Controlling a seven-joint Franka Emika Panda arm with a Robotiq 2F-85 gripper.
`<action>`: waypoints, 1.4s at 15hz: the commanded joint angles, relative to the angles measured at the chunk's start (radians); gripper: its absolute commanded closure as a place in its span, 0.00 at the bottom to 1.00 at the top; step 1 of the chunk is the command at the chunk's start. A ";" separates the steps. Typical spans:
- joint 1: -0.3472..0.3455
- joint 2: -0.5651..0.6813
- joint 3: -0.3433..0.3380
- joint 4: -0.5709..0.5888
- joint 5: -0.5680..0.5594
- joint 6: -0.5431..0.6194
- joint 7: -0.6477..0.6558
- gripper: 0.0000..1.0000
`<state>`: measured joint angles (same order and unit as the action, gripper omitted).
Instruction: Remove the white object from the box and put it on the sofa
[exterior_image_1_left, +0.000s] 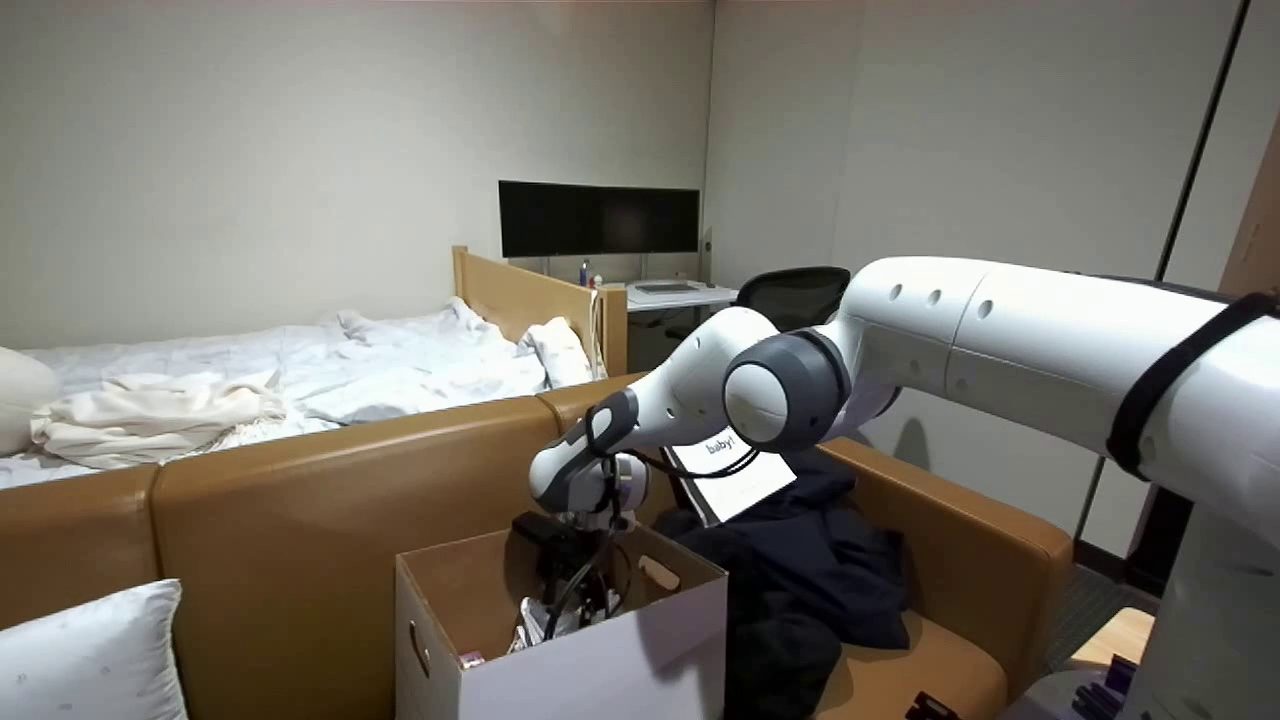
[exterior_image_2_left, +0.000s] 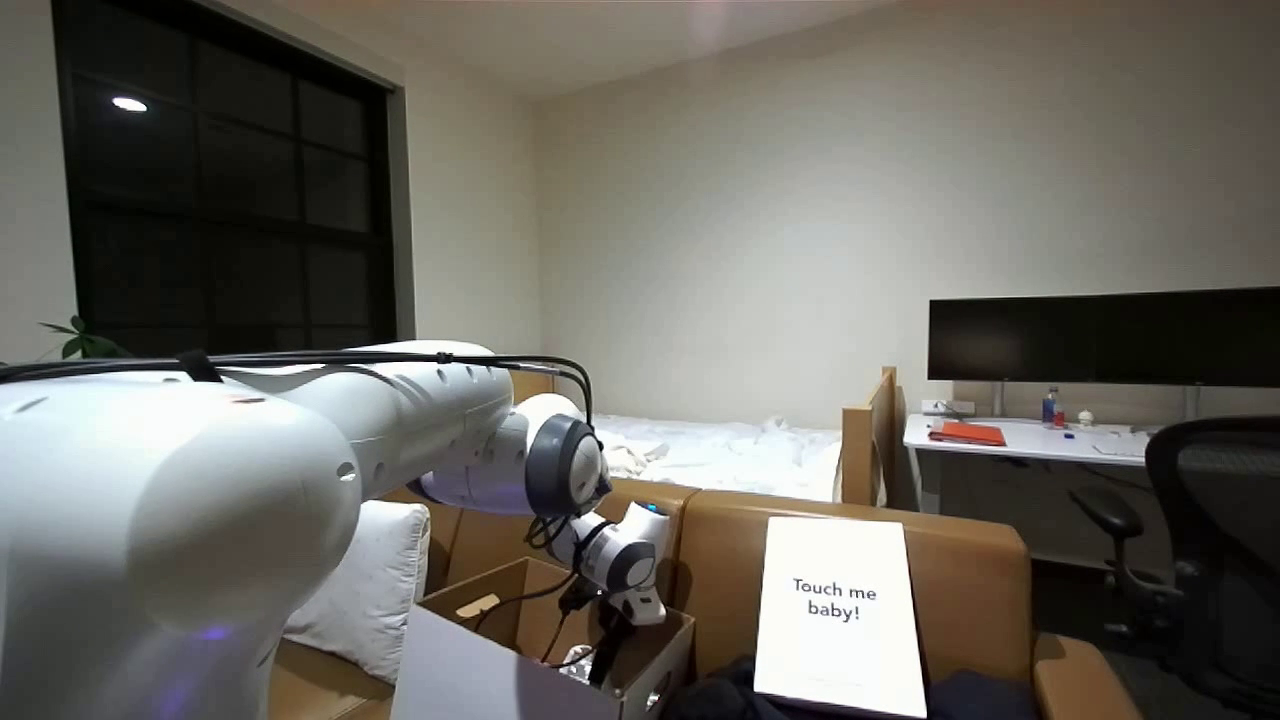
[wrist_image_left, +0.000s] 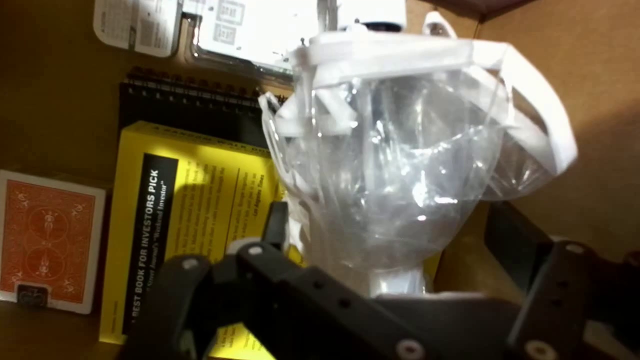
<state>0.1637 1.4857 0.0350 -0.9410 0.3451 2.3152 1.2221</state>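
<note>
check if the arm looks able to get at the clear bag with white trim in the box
Probably yes: the gripper reaches into the box with its jaws apart, the clear bag showing between them in the wrist view, and nothing else seems to lie over it.

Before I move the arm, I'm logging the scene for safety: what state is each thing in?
Gripper, open
Box, upright, open-topped
Clear white-trimmed bag, inside the box, creased
Yellow book, closed
Spiral notebook, partly covered
Card pack, sealed or opened, cannot tell
White sign, propped up, tilted
Dark fabric, heaped
Monitor, screen dark
Bedding, rumpled
Window, dark
</note>
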 joint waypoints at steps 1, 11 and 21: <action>-0.009 0.000 0.014 0.002 -0.020 0.000 0.008 0.00; 0.097 0.000 -0.054 -0.153 -0.082 0.355 0.028 0.00; 0.080 0.002 -0.028 -0.185 -0.054 0.400 0.027 0.57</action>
<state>0.2605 1.4872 -0.0121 -1.1186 0.2845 2.6873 1.2273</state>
